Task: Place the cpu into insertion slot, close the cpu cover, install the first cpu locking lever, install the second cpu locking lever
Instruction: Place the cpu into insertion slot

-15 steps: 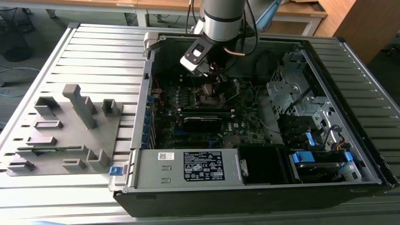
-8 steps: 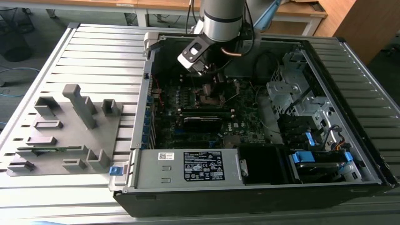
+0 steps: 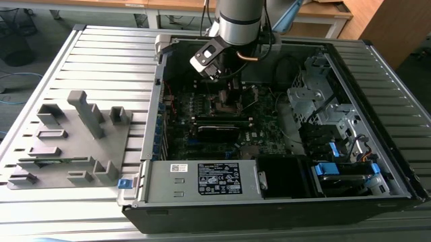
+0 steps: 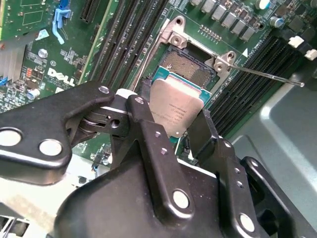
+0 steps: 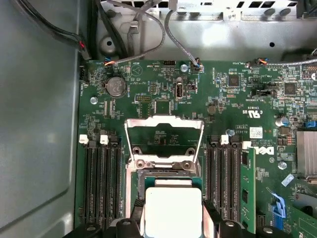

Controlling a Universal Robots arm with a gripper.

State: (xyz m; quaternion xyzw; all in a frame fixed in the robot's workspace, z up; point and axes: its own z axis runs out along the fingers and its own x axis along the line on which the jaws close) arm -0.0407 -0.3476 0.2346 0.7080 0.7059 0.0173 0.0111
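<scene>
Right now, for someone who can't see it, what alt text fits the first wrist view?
The gripper holds the cpu over the open slot on a green board. The cover is swung open, with memory slots on both sides.

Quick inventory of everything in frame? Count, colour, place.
case: 1, black, lying open on table
table: 1, silver, slatted, under everything
fixture plate: 1, grey, on table, exterior view's left of case
power supply: 1, grey, labelled, inside case, nearest exterior camera
motherboard: 1, green, inside case
socket: 1, dark centre, on motherboard, uncovered
cover: 1, silver frame, flipped open beside socket
lever: 1, thin silver rod, jutting from socket corner
memory slots: several, black, flanking socket
cpu: 1, silver, tilted over socket
tool: 1, black, shut on cpu
arm: 1, grey, reaching into case
</scene>
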